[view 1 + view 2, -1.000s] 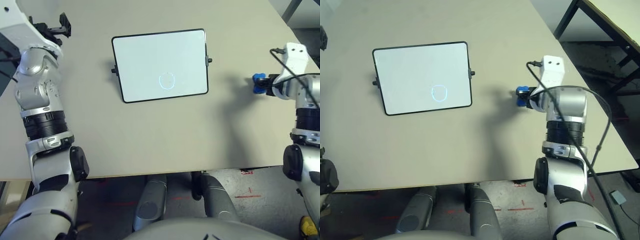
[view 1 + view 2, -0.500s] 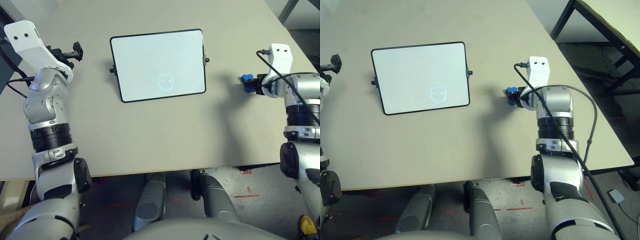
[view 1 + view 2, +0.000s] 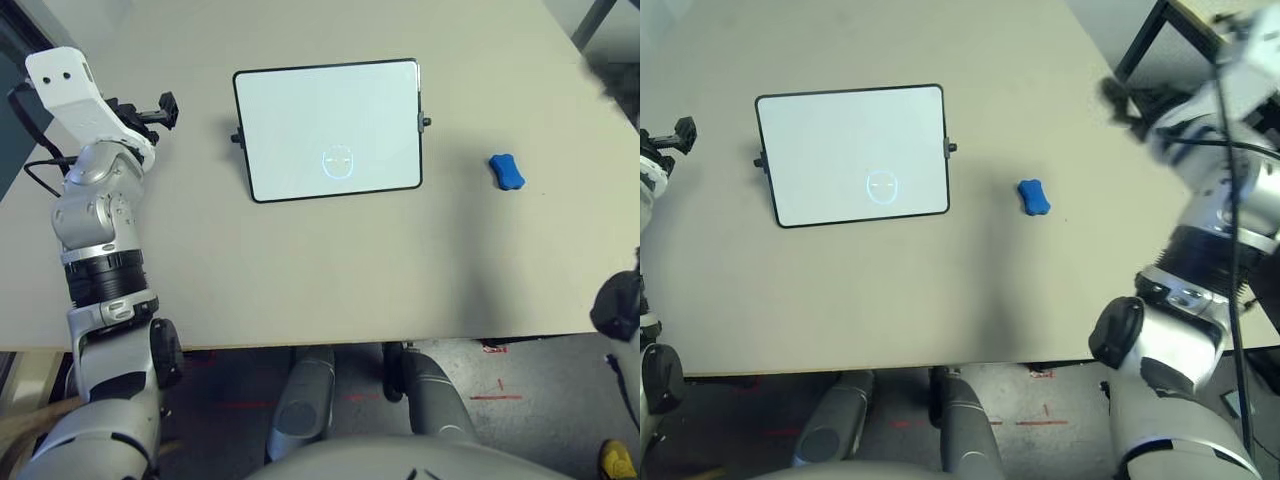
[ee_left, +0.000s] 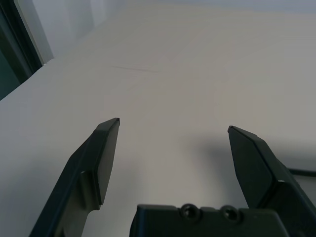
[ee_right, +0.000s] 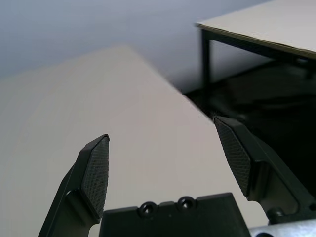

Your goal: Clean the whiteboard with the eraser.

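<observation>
The whiteboard (image 3: 330,125) stands tilted on the beige table, black-framed, with a small blue round scribble (image 3: 339,161) near its front edge. To the right of the board, the blue bone-shaped eraser (image 3: 506,171) rests alone on the table, with nothing touching it. My right gripper (image 3: 1120,100) hangs blurred above the table's right edge, beyond the eraser. It is open in the right wrist view, with nothing between its fingers (image 5: 96,168). My left gripper (image 3: 160,108) stands open to the left of the board, and the left wrist view shows bare table beyond its fingers (image 4: 106,148).
The table's right edge (image 3: 1120,140) runs well to the right of the eraser, with dark floor past it. A second table with black legs (image 3: 1145,40) stands at the back right. Bare tabletop (image 3: 330,270) lies in front of the board.
My right gripper has let go of the eraser and swung up and away to the right. The eraser now lies free on the table. The left arm has come down a little.
</observation>
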You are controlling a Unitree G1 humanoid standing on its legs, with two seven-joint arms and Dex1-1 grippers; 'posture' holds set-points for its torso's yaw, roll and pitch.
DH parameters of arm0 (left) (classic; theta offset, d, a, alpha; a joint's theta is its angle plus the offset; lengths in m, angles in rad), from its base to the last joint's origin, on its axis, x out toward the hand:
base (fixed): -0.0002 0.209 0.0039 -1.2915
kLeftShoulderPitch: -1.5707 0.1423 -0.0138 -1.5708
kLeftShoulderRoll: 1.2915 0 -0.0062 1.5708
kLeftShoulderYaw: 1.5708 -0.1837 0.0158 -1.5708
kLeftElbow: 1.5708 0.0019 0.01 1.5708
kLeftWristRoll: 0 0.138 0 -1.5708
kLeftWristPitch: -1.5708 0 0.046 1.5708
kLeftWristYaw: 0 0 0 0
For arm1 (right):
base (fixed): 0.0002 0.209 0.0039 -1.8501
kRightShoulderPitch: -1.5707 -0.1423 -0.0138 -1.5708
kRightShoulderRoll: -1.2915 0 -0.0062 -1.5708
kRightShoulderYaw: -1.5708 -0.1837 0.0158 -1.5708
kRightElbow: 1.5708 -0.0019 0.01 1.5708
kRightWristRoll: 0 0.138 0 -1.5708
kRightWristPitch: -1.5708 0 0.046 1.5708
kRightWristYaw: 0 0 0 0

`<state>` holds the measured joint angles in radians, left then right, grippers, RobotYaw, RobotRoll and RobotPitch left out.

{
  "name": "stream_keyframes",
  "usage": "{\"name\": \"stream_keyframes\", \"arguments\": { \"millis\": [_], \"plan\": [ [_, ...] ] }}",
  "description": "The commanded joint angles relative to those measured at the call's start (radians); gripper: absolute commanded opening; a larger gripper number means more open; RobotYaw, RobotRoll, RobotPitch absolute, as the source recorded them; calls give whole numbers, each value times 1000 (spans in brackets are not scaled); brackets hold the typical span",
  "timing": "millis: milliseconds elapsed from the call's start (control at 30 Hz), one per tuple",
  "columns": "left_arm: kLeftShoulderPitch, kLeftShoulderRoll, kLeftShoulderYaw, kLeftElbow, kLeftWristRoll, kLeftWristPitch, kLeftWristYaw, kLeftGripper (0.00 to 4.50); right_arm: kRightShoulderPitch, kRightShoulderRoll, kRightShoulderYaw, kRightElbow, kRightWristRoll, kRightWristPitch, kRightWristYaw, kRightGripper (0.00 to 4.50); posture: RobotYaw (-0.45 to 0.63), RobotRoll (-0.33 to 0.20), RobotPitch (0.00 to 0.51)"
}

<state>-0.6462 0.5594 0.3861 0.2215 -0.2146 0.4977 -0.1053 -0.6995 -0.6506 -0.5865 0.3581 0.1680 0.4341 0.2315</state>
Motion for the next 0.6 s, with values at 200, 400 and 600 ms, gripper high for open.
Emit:
{"name": "stream_keyframes", "arguments": {
  "millis": [200, 400, 600],
  "plan": [
    [115, -26, 8, 23, 33, -118, 20, 4500, 154, -7, -38, 313, 2, -340, -91, 4445, 153, 0, 178],
    [188, -75, 5, -8, 37, -150, 55, 4500, 171, -18, -21, 395, 28, -413, -75, 4445, 146, 0, 169],
    [199, -99, 0, -20, 43, -163, 86, 4500, 172, -25, -7, 418, 46, -427, -64, 4445, 133, 0, 169]
  ]
}}
